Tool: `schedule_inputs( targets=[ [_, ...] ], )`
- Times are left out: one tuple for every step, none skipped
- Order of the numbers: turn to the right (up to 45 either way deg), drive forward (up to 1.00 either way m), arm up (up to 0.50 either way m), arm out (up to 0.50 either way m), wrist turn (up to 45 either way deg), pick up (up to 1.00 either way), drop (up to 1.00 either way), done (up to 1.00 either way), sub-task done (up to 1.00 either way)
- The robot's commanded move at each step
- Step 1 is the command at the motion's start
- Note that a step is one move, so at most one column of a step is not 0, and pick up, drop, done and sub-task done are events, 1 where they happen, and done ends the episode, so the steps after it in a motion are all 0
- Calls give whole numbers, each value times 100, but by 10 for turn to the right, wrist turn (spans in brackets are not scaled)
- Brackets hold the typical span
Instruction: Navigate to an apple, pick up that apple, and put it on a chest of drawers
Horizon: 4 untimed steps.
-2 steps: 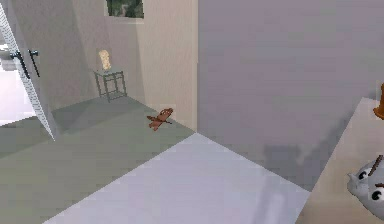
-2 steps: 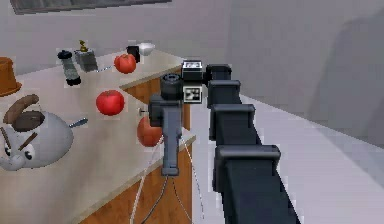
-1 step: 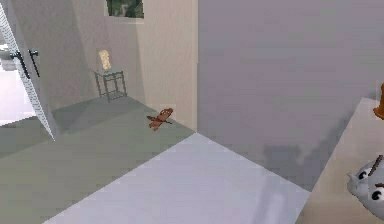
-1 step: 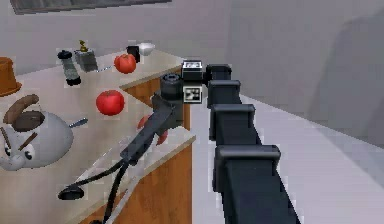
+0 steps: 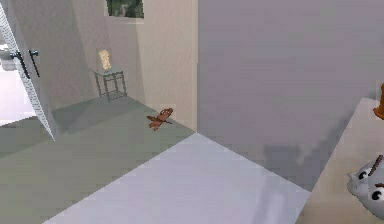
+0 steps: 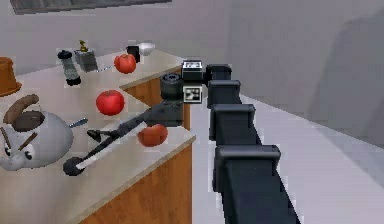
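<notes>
Beige countertop (image 6: 45, 195) on wood-panel sides, plain grey walls by the counter and beige ones across the room, grey floor (image 5: 90, 160) with a paler strip across it. A grey kettle (image 6: 35, 140) with a brown handle sits on the counter, so I'm placing everything off that.

There are three red round things up there, and honestly any of them could be the apple. The near red ball (image 6: 110, 102) is just beyond the kettle, bright and glossy with a highlight on top. The back red ball (image 6: 125, 63) is farther behind the kettle and looks much the same, maybe with a tiny stem. The edge red ball (image 6: 152, 136) is duller and more orange. It sits by the counter's edge, with the gripper between it and the kettle.

The gripper (image 6: 100, 145) slants across the countertop with its tips close to the kettle, on the dark arm (image 6: 245, 170). Can't tell whether it's got anything, too much stuff right by it.

A dark grinder (image 6: 67, 68) stands behind the kettle. Well across the floor from the kettle there's a small table (image 5: 112, 82) carrying a pale bust (image 5: 104, 58).
</notes>
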Motion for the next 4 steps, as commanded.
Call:
schedule_inputs(
  targets=[
    [0, 0, 0, 0, 450, 0, 0, 0, 0],
    [0, 0, 0, 0, 150, 0, 0, 0, 0],
    [0, 0, -10, 0, 0, 0, 0, 0, 0],
    [0, 0, 0, 0, 0, 100, 0, 0, 0]
  ],
)
